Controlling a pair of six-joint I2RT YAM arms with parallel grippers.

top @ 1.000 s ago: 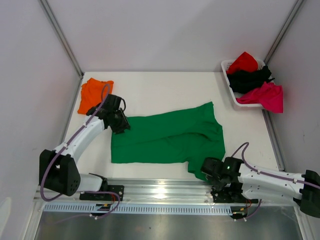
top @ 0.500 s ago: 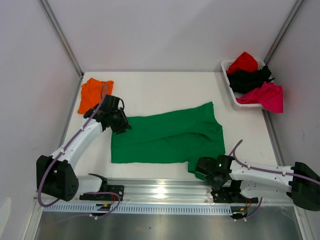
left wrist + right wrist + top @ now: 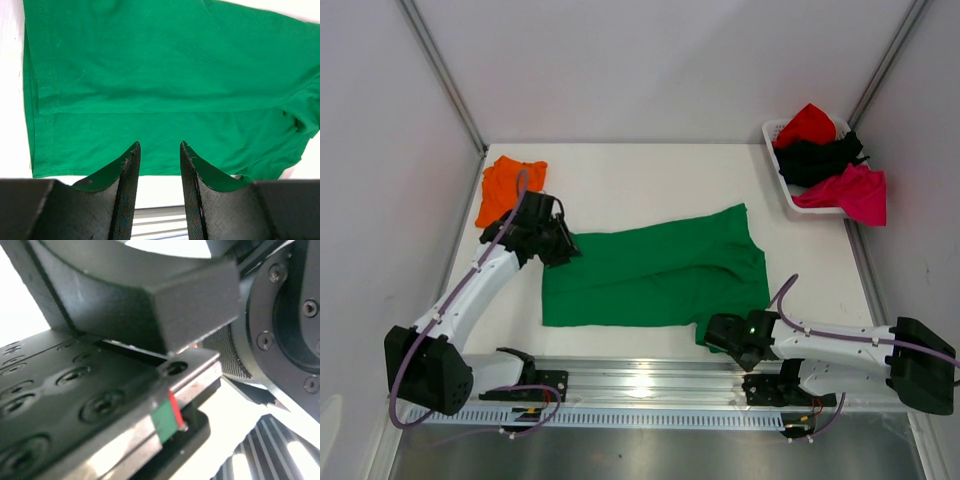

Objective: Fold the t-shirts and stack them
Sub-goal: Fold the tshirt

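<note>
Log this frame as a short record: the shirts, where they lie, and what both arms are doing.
Green t-shirt: spread flat, mid-table
Orange t-shirt: small pile, far left corner
Basket: far right; holds red shirt, black shirt, magenta shirt
Left gripper: at the green shirt's far left corner, jaws apart, empty
Right gripper: at the green shirt's near right sleeve; jaws unclear

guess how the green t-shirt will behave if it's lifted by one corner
Probably floppy: the green t-shirt lies flat with soft wrinkles and a doubled-over layer, so it should drape and hang. Likely light, being thin cloth. Pushed, it would probably bunch rather than slide whole across the table.
</note>
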